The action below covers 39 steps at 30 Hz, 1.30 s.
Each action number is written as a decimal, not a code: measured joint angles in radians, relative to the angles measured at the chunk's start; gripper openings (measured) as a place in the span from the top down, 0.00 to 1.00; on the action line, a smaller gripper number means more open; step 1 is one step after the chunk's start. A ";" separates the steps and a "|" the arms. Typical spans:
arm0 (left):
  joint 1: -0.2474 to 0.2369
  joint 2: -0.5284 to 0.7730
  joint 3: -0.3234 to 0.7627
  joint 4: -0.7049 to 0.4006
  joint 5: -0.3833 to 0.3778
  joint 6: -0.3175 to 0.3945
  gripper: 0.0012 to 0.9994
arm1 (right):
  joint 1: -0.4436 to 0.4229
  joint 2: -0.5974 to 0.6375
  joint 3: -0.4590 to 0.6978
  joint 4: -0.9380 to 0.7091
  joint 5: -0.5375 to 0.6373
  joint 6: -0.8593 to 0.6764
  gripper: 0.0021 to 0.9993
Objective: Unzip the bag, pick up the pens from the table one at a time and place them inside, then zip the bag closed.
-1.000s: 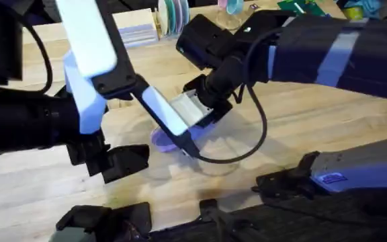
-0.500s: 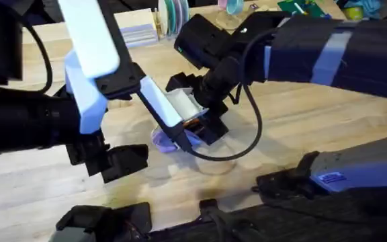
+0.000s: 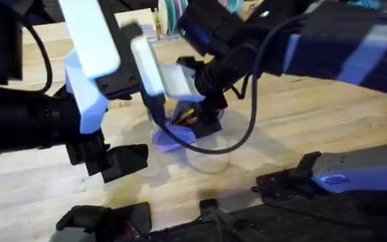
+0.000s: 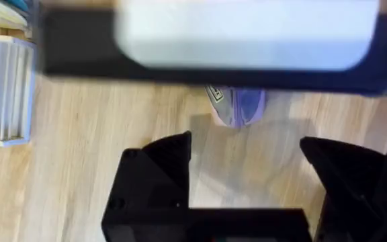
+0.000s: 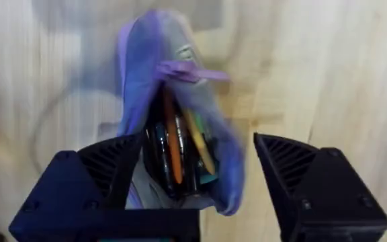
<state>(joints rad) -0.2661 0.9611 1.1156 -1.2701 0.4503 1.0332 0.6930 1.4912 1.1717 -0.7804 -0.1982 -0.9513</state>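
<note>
Pouch open on the table, pens already stuffed inside

The bag lies on the table around the middle, and its zipper is open, so you can look right in from the right wrist view: the pens sit packed together inside, an orange one, a yellowish one and a couple of dark ones, with something teal at the mouth end. The purple ribbon pull lies across the top of the opening. The right claw hangs spread wide just over the open end, one finger on each side of the pouch, gripping nothing. The left claw is also released, hovering above bare wood near the pouch's end. A slotted pale holder sits on the far left part of the table.
</note>
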 joint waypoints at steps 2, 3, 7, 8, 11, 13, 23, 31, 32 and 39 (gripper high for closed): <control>0.000 0.000 0.000 0.003 0.000 0.004 0.01 | 0.000 -0.019 0.016 0.000 0.000 0.090 0.00; 0.000 0.000 0.000 0.004 0.000 0.007 0.01 | 0.000 -0.030 0.023 0.000 0.000 0.146 0.00; 0.030 0.000 0.000 0.006 0.002 0.009 0.01 | 0.000 -0.068 0.039 0.001 0.000 0.366 0.00; 0.045 0.000 0.000 0.005 0.004 0.013 0.01 | 0.000 -0.073 0.041 0.002 0.000 0.425 0.00; 0.113 0.000 0.000 -0.004 0.024 0.043 0.01 | 0.000 -0.078 0.045 0.017 -0.001 0.625 0.00; 0.169 0.000 0.000 -0.018 0.042 0.072 0.01 | 0.000 -0.078 0.045 0.030 -0.002 0.752 0.00; 0.454 0.012 0.000 -0.133 0.134 0.294 0.01 | 0.008 -0.078 0.045 0.102 -0.005 1.128 0.00; 0.578 0.162 0.000 -0.202 0.180 0.522 0.01 | 0.045 -0.045 0.047 0.153 -0.005 1.177 0.00; 0.587 0.186 0.000 -0.204 0.185 0.545 0.01 | 0.050 -0.033 0.047 0.153 -0.006 1.180 0.00; 0.629 0.341 0.000 -0.206 0.195 0.641 0.01 | 0.074 0.060 0.047 0.153 -0.014 1.202 0.00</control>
<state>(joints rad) 0.3628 1.3026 1.1156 -1.4758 0.6455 1.6743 0.7668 1.5515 1.2182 -0.6277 -0.2118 0.2505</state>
